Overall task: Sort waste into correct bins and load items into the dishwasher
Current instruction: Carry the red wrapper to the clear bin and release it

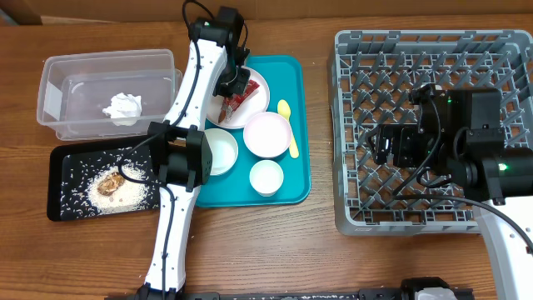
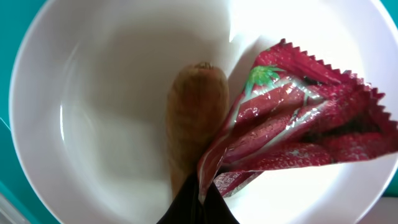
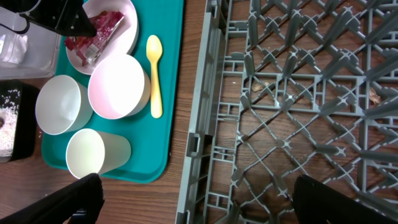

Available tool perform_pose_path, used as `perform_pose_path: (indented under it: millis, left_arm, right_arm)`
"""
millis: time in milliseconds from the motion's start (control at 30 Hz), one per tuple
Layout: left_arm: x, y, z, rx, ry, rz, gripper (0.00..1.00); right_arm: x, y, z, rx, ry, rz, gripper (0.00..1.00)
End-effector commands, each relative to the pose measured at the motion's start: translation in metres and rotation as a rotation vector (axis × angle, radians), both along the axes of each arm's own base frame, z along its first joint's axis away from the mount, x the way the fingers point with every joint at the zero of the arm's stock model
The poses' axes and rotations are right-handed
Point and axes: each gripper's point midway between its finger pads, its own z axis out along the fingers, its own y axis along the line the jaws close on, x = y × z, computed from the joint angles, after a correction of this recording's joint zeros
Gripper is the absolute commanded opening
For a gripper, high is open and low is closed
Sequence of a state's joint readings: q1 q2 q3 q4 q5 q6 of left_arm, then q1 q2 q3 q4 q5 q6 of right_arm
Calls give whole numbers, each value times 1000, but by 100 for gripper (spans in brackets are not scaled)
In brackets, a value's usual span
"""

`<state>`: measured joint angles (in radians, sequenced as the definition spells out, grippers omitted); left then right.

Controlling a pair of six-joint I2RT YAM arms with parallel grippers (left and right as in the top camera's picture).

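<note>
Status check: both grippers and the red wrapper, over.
Left gripper shut on red wrapper, over the plate. Right gripper open, empty, above dish rack. Orange-brown stick lies against wrapper.

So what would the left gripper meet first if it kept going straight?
The left gripper, shut on the red wrapper, points into the white dish: probably that first, depth unclear.
</note>
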<state>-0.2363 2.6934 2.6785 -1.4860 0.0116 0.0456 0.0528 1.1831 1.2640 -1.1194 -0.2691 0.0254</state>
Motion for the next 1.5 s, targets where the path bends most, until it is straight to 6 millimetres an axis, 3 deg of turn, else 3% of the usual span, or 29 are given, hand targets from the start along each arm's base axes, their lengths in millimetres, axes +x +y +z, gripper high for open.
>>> perform_pose_path:
  millis: [0,133,267,367,433,500,767,800,833,867,967,1100,1167,1300,1467]
  left_arm:
    - [6,-5,38,-42,-72,73,4]
    - [14,13,106,-104,-197,172,4]
    - [9,41,181,-142,-339,229,4]
    - [-5,78,211,-89,-384,316,4]
    - [-11,119,215,11,-398,472,4]
    - [-12,142,209,14,-380,568,4]
    - [-26,203,132,30,-149,836,7]
    - [-25,208,121,30,-134,844,24]
    - [-25,209,114,29,-119,848,55]
    - [-26,210,109,24,-107,851,74]
    - [-22,204,107,-19,-103,800,100]
    - [-11,195,129,-78,-166,751,100]
    - [-5,181,148,-137,-210,692,100]
    - [6,136,187,-248,-304,542,94]
    - [9,72,198,-256,-341,381,93]
  right_arm:
    - [1,-2,3,-4,-12,-6,100]
    - [2,-2,4,-3,-14,-6,100]
    - [2,-2,4,-3,-15,-6,100]
    - [2,-2,4,-3,-16,-6,100]
    - [3,-2,4,-3,-18,-6,100]
    - [4,-1,5,-3,-23,-6,100]
    - [3,-1,5,-3,-22,-6,100]
    - [4,-1,5,-3,-23,-6,100]
    - [4,-1,5,-3,-23,-6,100]
    - [4,-1,5,-3,-23,-6,100]
    - [3,-1,5,-3,-22,-6,100]
    - [3,-1,5,-3,-22,-6,100]
    - [3,-1,5,-3,-22,-6,100]
    - [3,-1,5,-3,-22,-6,100]
    - [3,-1,5,-3,-22,-6,100]
